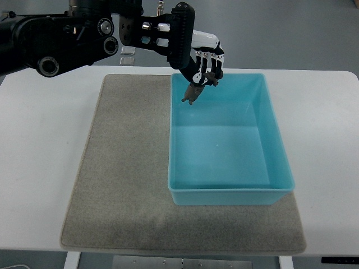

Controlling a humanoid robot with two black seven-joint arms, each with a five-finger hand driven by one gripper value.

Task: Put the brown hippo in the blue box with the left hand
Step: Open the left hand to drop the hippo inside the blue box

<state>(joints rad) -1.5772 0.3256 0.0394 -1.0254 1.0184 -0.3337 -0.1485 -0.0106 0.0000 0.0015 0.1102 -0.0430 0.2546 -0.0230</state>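
One left robot hand (205,70) in view, arm coming in from the picture's left edge across the top. No right arm visible.

Counts:
- one blue box (280,168), open top, nothing lying on its floor
- one brown hippo (193,91)
- one grey mat (123,168)
- one white tabletop (39,140)

Landmark = blue box.

Left robot hand sits over the box's far left corner, fingers (213,60) curled down and closed around the hippo. Upper part of the toy is covered by the fingers; the lower part hangs out below them, pointing down and toward the box's left wall. It shows against the inner face of the far wall, inside the box outline. Cannot tell from this steep view whether the toy touches the wall or floor; it looks held clear of the floor.

Box rests on the right part of the mat. Its right wall runs past the mat's right edge onto bare tabletop, and its far wall lines up with the mat's far edge. Near wall stops short of the mat's near edge, with a strip of mat showing in front of it. Left of the box the mat is bare.

Small pale object (127,56) past the tabletop's far edge, left of the box's far left corner, partly under the arm; too small to identify.
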